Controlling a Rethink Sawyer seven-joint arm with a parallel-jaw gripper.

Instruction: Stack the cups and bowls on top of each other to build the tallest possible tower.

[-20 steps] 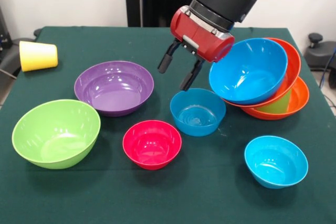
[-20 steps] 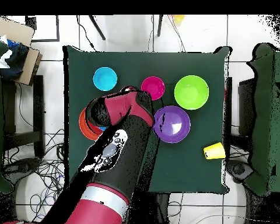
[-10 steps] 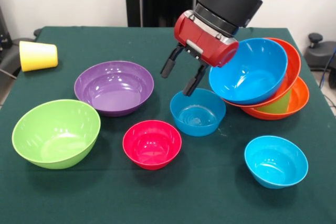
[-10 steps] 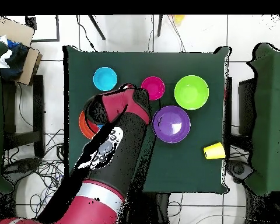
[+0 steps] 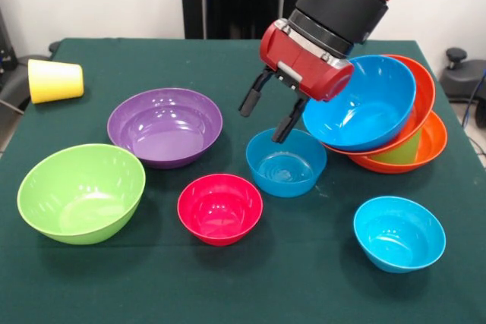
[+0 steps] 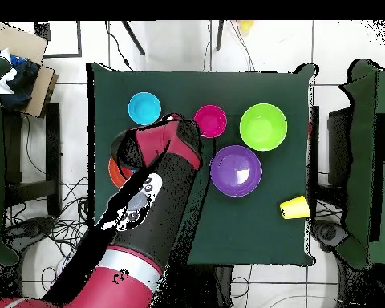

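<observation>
My gripper (image 5: 268, 115) is open and empty, just above the far rim of a blue bowl (image 5: 285, 162) at the table's middle. To its right leans the tower: a tilted blue bowl (image 5: 366, 102) in an orange bowl (image 5: 421, 95), over a light green cup (image 5: 399, 149) and a second orange bowl (image 5: 430, 144). Loose bowls are pink-red (image 5: 220, 208), small cyan (image 5: 399, 233), purple (image 5: 165, 125) and lime green (image 5: 81, 192). The yellow cup (image 5: 55, 80) lies on its side at far left. In the overhead view my arm (image 6: 158, 152) hides the gripper and the blue bowl.
The overhead view shows the cyan bowl (image 6: 144, 107), pink-red bowl (image 6: 210, 120), lime green bowl (image 6: 263, 127), purple bowl (image 6: 237, 170), yellow cup (image 6: 294, 208) and an orange bowl's edge (image 6: 113, 173). The yellow cup lies near the table's edge.
In the front view my open gripper has moved right and slightly down, ending over the blue bowl's far rim. No bowl or cup has moved.
</observation>
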